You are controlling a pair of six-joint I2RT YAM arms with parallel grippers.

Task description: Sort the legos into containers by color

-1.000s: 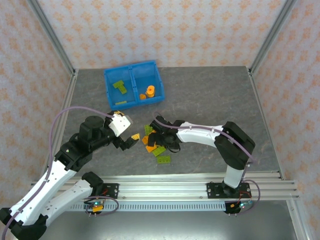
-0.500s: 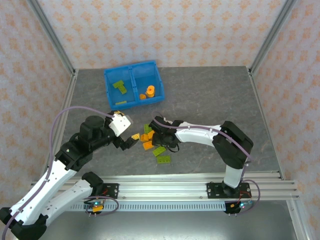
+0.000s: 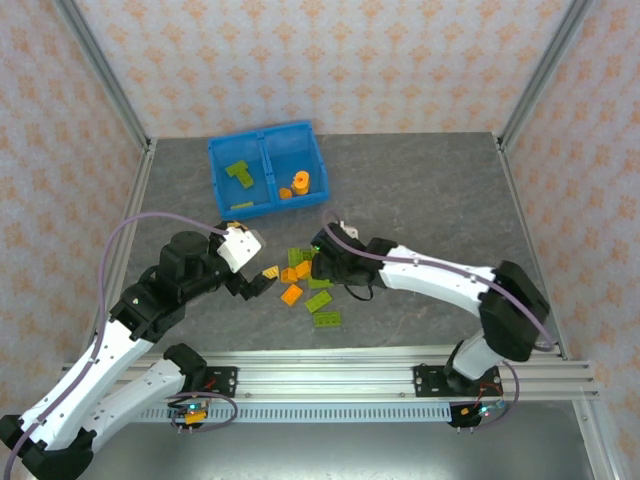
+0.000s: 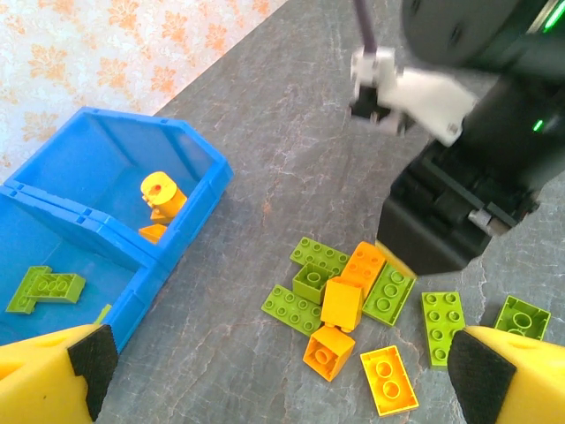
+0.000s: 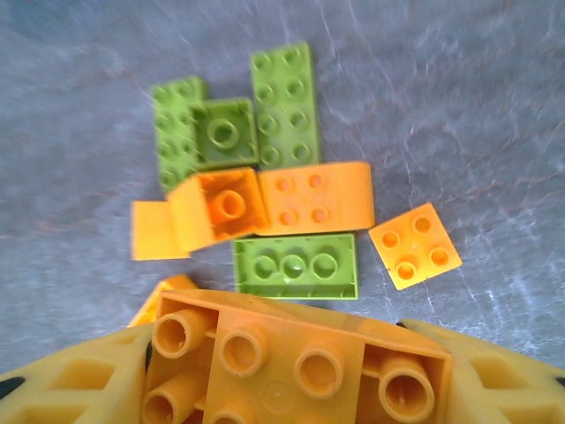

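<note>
Blue tray (image 3: 262, 136), green bricks (image 3: 239, 172) left, orange pieces (image 3: 299, 182) right, right pincer (image 5: 291, 362) pinching orange brick (image 5: 305, 349), left pincer (image 4: 284, 367) spread

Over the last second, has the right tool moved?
Yes. Shut on an orange brick, the right tool has shifted slightly away from the arm bases and rightward, measured against the blue tray.

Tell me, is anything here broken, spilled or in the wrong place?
Nothing stands out. The blue tray keeps green bricks in one half and orange pieces in the other. The mixed heap on the table is just unsorted; one orange block in it lies tipped over. The right gripper holds an orange brick.
</note>
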